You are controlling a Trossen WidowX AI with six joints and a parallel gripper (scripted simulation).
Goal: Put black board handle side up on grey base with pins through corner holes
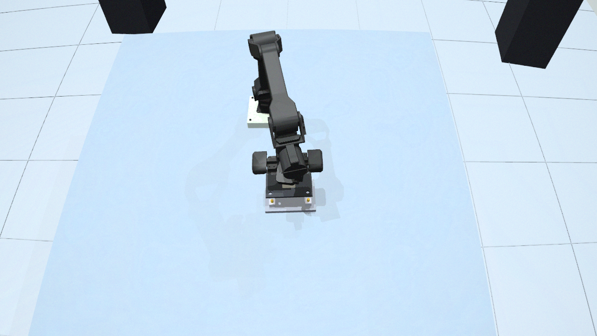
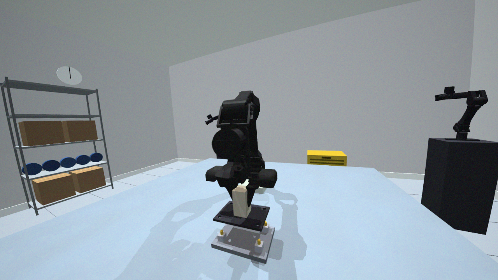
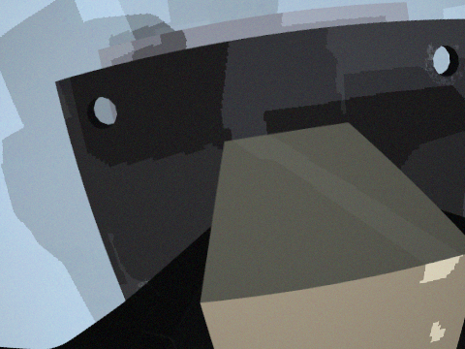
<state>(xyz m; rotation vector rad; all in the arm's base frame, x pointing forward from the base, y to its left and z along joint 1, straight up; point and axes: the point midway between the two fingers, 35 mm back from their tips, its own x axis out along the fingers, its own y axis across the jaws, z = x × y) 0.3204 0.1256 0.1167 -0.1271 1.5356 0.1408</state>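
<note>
The black board (image 1: 275,192) (image 2: 259,213) (image 3: 160,189) is held in the air above the grey base (image 1: 290,208) (image 2: 236,250) (image 3: 232,34), with its handle side up. Its pale square handle (image 1: 288,185) (image 2: 240,202) (image 3: 291,218) is grasped by the gripper (image 1: 288,182) (image 2: 241,200) (image 3: 305,225), whose fingers are closed on it from both sides. The board is kept apart from the posts, and a gap is seen below it in the exterior view.

In the top view, the board is seen offset from the base toward the arm's white mounting plate (image 1: 251,112) (image 2: 260,190). Two gold pins are left uncovered beyond its edge there, and three are visible in the exterior view; the fourth is hidden. No pin is seated in a hole. The board appears to be held roughly level, though its exact tilt cannot be judged well from these angles.

Two corner holes are shown in the wrist view, with pale surface seen through them. The base is laid flat on the light blue table (image 1: 167,271) (image 2: 104,240), with its posts upright, and shadows are cast across both.
</note>
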